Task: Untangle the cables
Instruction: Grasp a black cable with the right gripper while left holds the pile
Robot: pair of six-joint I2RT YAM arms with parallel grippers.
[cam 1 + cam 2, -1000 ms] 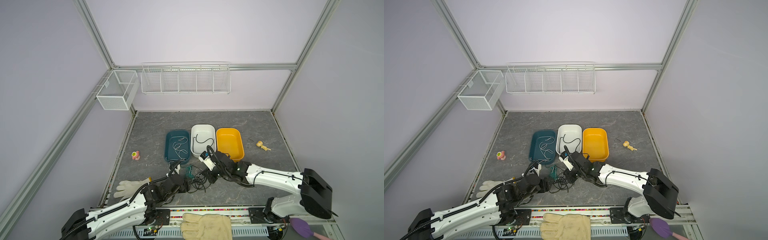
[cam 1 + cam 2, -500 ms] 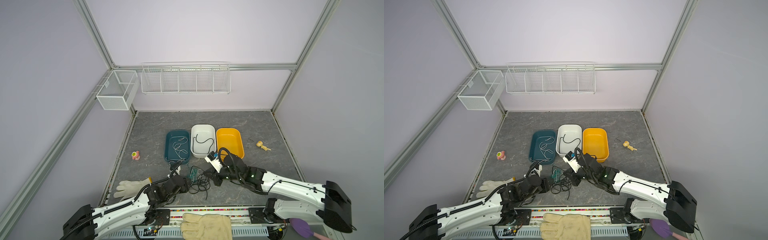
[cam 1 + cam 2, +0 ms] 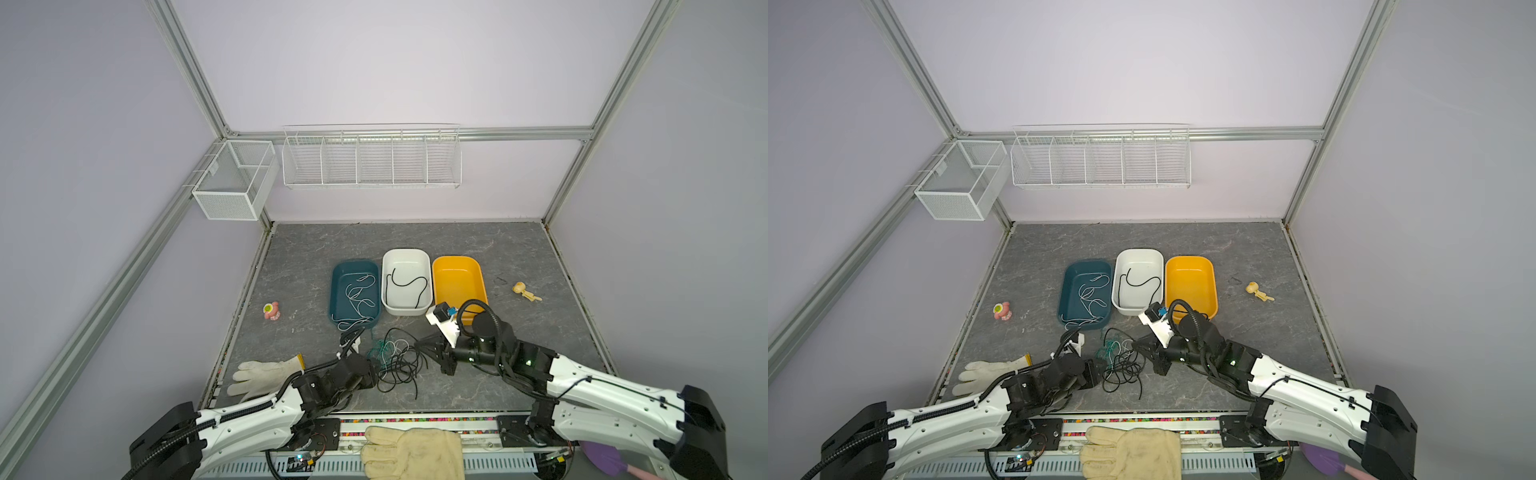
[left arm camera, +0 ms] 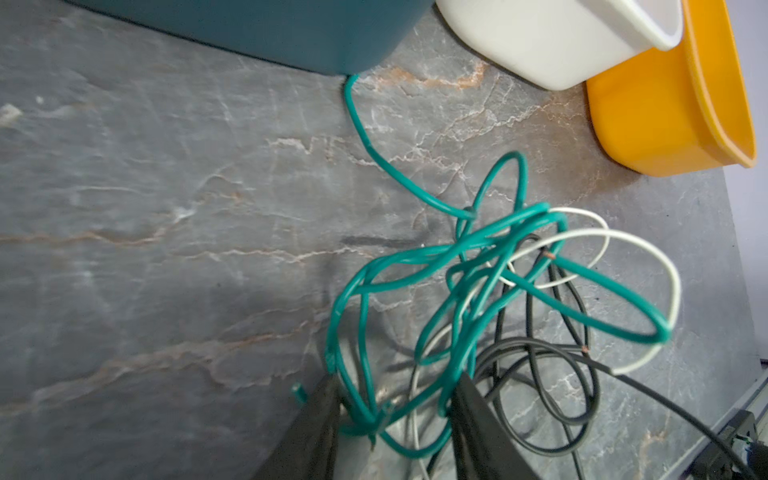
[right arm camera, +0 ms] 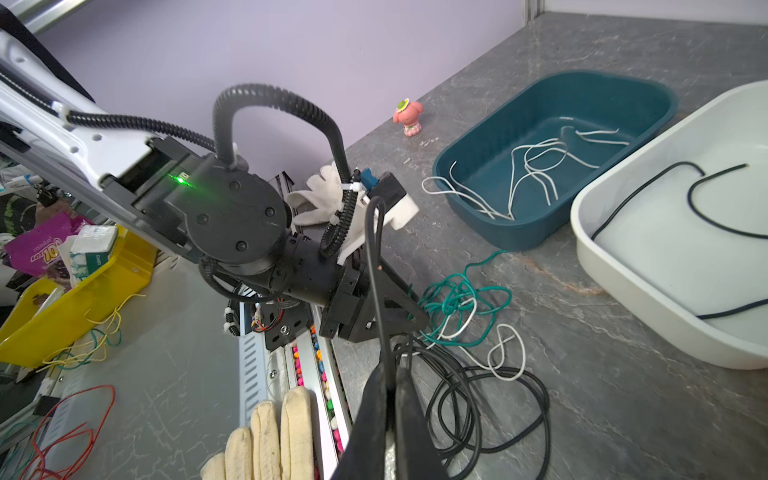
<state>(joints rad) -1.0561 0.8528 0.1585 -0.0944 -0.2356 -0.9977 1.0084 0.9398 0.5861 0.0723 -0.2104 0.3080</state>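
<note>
Your right gripper is shut tight on a black cable, which sticks up from between its jaws. A second ago this gripper was lower, close to the pile. Now it has moved up. I think that lift is drawing the black cable out of the pile.

Your left gripper had its jaws wider a second ago. Now they are closer together, with loops of the teal cable between them. There is still a gap, so nothing is pinched yet. It looks ready to hold the pile down while the other arm pulls.

The pile lies on the table between the two grippers, just in front of the bins. It has three colours: teal, white and black. I cannot count the cables in it.

There are three bins. The teal bin holds a white cable. The white bin holds a second black cable. The yellow bin has nothing in it.

There are two gloves, a white glove and a tan glove. There are two small toys, a pink toy and a yellow toy.
</note>
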